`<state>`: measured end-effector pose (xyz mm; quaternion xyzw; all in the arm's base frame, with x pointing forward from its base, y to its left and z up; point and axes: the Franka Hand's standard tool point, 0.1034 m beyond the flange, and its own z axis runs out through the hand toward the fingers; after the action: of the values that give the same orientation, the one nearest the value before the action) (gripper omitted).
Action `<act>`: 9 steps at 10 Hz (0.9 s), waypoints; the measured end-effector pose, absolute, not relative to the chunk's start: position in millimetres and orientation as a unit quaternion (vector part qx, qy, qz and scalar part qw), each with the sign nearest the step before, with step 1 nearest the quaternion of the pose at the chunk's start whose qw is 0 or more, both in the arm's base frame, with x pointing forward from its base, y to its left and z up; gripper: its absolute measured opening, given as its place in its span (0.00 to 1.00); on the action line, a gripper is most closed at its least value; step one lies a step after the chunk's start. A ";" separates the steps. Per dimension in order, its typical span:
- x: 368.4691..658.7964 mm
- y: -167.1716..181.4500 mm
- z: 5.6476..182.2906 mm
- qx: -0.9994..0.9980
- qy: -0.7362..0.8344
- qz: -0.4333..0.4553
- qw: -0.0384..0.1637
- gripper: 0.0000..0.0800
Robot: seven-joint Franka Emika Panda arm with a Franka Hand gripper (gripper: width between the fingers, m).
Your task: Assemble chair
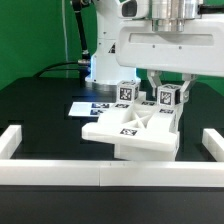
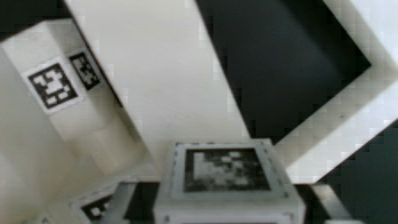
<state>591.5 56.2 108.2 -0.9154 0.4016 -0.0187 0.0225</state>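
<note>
- White plastic low border rail [image 1: 100,176] runs along the near edge of the black table [image 1: 40,110], turning up into short side walls at the exterior view's left and right; it fences the working area on three sides.
- Just behind the rail sits the chair [image 1: 133,133], a partly joined cluster of white blocky plastic slabs and bars carrying black-and-white square tags. A flat slab lies low at the front, with diagonal bars and upright pieces rising from it.
- Two small white tagged cubes [image 1: 126,93] stand at the cluster's top, side by side. Judged from this, the base parts are together, while the whole does not yet read as a finished chair; how many parts remain cannot be told.
- Directly above the cluster hangs the robot's two-finger gripper [image 1: 160,82], its fingers reaching down around the cube nearer the exterior view's right. The fingers are pressed onto that cube, holding it.
- Close in, the wrist view shows a tagged cube face [image 2: 222,170] beneath the camera, with a tall white tagged slab [image 2: 80,90] leaning beside it.
- Behind the chair lies the thin flat white marker board [image 1: 88,106], near the arm's glossy white base.
- Open table lies toward the exterior view's left; room looks tightest between cluster and near rail.
</note>
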 end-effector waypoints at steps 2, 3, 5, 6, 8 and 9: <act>591.9 58.2 108.3 -0.870 0.491 -0.016 0.028 0.34; 592.2 58.6 108.3 -0.856 0.516 -0.016 0.029 0.34; 592.1 59.5 108.2 -0.820 0.572 -0.013 0.032 0.34; 592.1 59.8 108.1 -0.793 0.608 -0.012 0.032 0.34; 592.0 60.5 108.1 -0.775 0.631 -0.010 0.033 0.34; 591.9 60.5 107.9 -0.782 0.622 -0.010 0.033 0.34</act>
<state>591.9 60.5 107.9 -0.7820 0.6223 -0.0103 0.0331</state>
